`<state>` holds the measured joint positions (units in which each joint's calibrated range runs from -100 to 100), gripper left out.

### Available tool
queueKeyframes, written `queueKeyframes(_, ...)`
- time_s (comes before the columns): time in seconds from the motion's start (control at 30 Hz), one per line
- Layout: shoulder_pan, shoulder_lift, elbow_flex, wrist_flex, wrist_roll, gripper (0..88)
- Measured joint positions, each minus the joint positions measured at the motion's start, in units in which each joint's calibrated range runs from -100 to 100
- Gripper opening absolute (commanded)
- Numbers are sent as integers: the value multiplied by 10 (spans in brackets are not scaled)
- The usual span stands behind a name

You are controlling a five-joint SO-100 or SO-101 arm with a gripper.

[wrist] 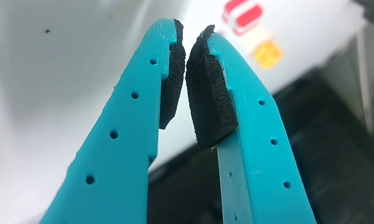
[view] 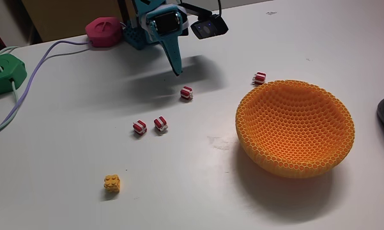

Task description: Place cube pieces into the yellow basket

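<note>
Your claw [view: 176,71] hangs pinched nearly closed and empty above the desk [view: 64,166], so open it and nip the nearest striped cube [view: 187,93], probably light, rigid and skittish, across flat sides

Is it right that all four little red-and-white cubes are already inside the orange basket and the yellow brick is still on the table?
Not quite. The fixed view shows the basket holding nothing; the four red-and-white cubes are on the table outside it. The yellow brick is on the table, as you said.
</note>
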<state>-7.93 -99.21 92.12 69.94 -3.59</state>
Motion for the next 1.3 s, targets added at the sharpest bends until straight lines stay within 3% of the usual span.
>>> queueKeyframes(0.07, 0, 0, 5, -3, -3, 5)
queueKeyframes(0.17, 81, -1, 6, -3, -39, 4)
queueKeyframes(0.33, 94, -1, 6, -3, -49, 41)
queueKeyframes(0.47, 96, 1, 6, -2, -68, 191)
queueKeyframes(0.6, 43, 88, -6, -35, -161, 275)
queueKeyframes(0.77, -19, 201, -15, -156, -310, 306)
queueKeyframes(0.9, -64, 298, -11, -277, -392, 294)
queueKeyframes(1.1, -86, 384, -2, -339, -427, 277)
queueKeyframes(1.3, -61, 481, -8, -422, -429, 255)
